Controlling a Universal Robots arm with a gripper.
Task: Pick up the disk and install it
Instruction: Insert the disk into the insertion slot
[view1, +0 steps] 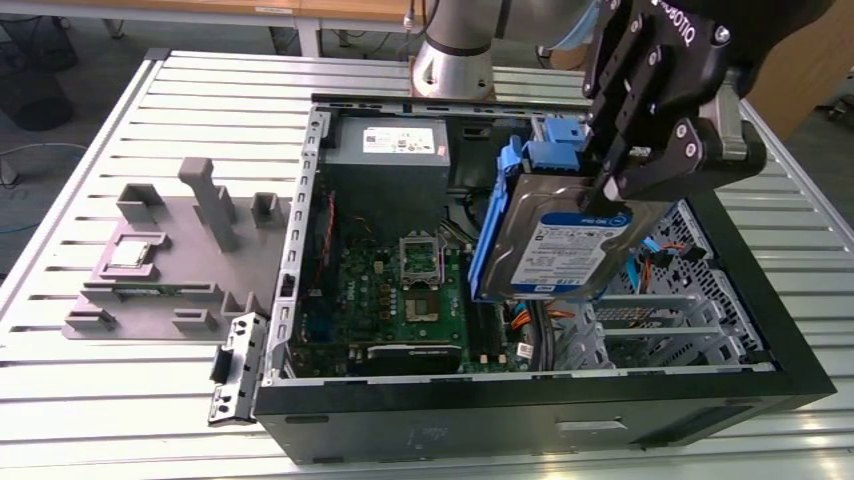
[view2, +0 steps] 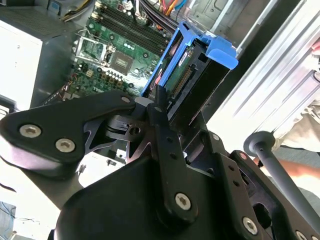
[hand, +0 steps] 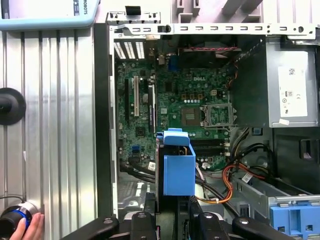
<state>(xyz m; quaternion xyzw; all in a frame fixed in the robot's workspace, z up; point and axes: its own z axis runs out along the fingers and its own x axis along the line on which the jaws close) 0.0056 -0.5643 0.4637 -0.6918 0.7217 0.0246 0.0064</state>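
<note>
Open computer case (view1: 534, 425), grey fixture (view1: 214, 205)

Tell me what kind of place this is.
Probably a robotics lab bench: an open computer case on a slatted metal table, a grey parts fixture beside it, the hand holding the disk.

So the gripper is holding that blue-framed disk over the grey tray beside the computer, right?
Not quite: the gripper holds the disk over the open computer case, not the grey tray, as the exterior view shows.
</note>
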